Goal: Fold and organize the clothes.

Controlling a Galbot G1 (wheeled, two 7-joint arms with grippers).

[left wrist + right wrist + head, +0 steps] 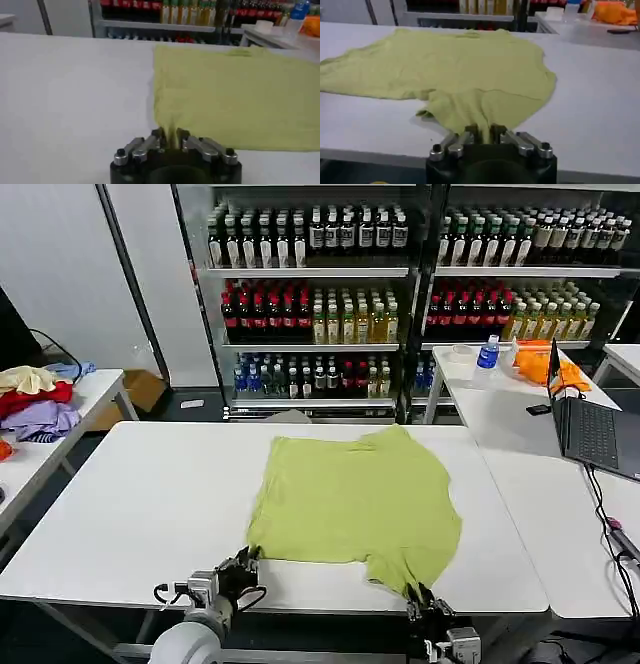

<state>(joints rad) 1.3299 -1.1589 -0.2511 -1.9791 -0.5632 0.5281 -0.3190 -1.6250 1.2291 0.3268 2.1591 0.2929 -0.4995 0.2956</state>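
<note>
- T-shirt [350,499] is lying spread out mid-table [130,504], reaching the near edge.
- Left pincer [243,564], down at 7 o'clock of the shirt, is pinched closed on its near-left corner.
- Right pincer [420,596], at 5 o'clock, is clamped on the near-right sleeve.

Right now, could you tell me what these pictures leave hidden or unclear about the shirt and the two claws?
- Shirt: its underside lies against the table; no white graphic shows on the upper face.
- Left claw: in the left wrist view the cloth between its fingers hides the pads.
- Right claw: the same in the right wrist view.
- Both arms: cut off by the head view's bottom edge.
</note>
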